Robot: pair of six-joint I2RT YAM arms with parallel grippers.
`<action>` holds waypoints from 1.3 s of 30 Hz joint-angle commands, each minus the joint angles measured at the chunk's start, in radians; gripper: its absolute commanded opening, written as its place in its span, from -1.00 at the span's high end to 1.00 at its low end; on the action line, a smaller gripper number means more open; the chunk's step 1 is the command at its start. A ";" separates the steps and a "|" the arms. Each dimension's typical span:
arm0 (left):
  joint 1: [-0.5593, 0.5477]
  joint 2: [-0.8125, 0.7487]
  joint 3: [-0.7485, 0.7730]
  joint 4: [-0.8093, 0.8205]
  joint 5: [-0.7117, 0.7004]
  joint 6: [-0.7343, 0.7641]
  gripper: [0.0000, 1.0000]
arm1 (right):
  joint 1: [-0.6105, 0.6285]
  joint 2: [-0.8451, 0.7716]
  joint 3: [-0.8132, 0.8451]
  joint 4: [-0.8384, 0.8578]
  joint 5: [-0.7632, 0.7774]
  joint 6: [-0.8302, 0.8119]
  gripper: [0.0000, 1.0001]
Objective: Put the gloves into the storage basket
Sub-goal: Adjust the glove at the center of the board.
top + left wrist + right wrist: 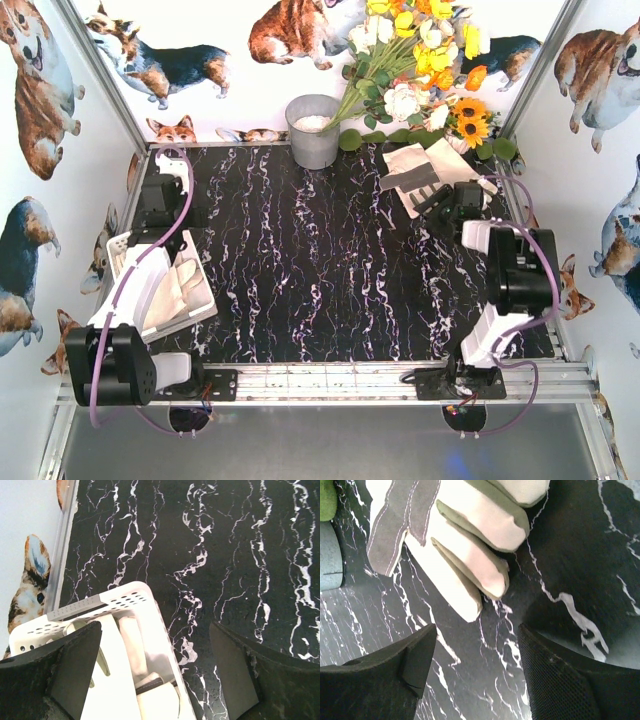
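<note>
The white perforated storage basket [122, 244] stands at the left edge of the table with cream gloves [185, 290] inside; it also shows in the left wrist view [120, 599] with gloves [131, 645] in it. My left gripper [155, 680] is open and empty above the basket's right rim. A pile of cream gloves with grey patches [420, 172] lies at the back right. My right gripper [475, 675] is open and empty just short of the glove's fingertips [465, 545], near the pile in the top view [450, 208].
A grey metal bucket [313, 130] stands at the back centre. A bouquet of yellow and white flowers [420, 60] leans at the back right beside the glove pile. Walls with corgi pictures enclose the black marbled table [320, 260].
</note>
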 commanded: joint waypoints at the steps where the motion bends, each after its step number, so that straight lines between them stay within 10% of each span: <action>1: -0.005 0.034 0.027 0.002 -0.063 0.020 -0.66 | -0.013 0.051 0.062 0.153 -0.019 0.050 -0.31; 20: -0.005 0.046 0.032 0.008 -0.031 0.061 -0.69 | -0.023 0.166 0.081 0.192 0.087 0.109 0.16; 26: -0.004 0.040 0.029 0.010 -0.038 0.071 -0.71 | -0.030 0.165 0.083 0.169 0.111 0.085 1.00; 39: -0.005 0.029 0.032 0.008 -0.030 0.070 -0.72 | -0.033 -0.164 -0.115 -0.052 0.054 -0.051 1.00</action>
